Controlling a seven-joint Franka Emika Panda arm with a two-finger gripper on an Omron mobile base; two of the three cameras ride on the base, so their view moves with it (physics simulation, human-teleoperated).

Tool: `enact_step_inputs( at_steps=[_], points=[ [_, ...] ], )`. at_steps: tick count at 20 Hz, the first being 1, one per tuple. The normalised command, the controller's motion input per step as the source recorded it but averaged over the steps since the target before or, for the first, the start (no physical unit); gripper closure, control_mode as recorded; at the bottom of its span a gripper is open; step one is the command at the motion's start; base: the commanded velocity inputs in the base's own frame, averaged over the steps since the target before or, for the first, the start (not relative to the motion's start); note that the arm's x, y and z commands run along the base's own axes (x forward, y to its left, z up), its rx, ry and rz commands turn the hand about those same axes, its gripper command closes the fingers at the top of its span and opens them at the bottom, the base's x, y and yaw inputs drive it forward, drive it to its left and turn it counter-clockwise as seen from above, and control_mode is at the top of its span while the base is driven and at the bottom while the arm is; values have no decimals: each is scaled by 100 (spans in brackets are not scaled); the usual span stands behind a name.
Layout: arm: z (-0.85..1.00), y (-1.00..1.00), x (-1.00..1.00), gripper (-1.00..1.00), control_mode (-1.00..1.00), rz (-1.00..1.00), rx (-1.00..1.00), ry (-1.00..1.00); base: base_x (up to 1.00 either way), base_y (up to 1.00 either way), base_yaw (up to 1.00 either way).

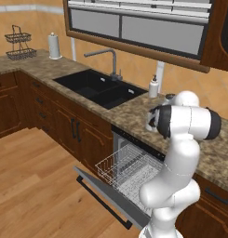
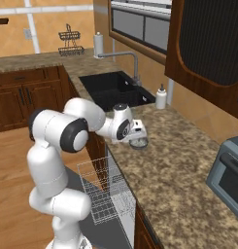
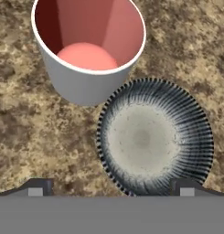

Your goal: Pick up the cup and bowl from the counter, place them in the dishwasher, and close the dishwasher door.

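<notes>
Bowl point(image 3: 154, 139) empty beneath the wide-spread gripper point(image 3: 111, 188); cup point(image 3: 88, 50) beside it, seemingly touching, also empty.

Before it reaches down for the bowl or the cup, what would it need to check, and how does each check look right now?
1. Pincer open and empty: ok, fingertips spread wide, nothing between them.
2. Pincer over the bowl: ok, though the bowl sits off-centre toward one fingertip.
3. Room around the bowl: not ok, the cup stands right against its rim.
4. Cup upright on the counter: ok.
5. Dishwasher door down, rack pulled out: ok.
6. Height above the bowl: cannot tell.
</notes>
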Motion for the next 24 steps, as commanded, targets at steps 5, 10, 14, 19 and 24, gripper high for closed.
enact_step_inputs(
  at_steps=[5,10,14,19,24],
  points=[
    [-22,-25,9,-100,-100,3,0,-7,0,0,0],
    [-16,-11,19,-100,-100,5,0,-4,0,0,0],
    [-12,0,8,100,-100,6,0,0,0,0,0],
    [-8,1,0,100,-100,7,0,0,0,0,0],
    [-1,16,-13,100,-100,6,0,0,0,0,0]
  ],
)
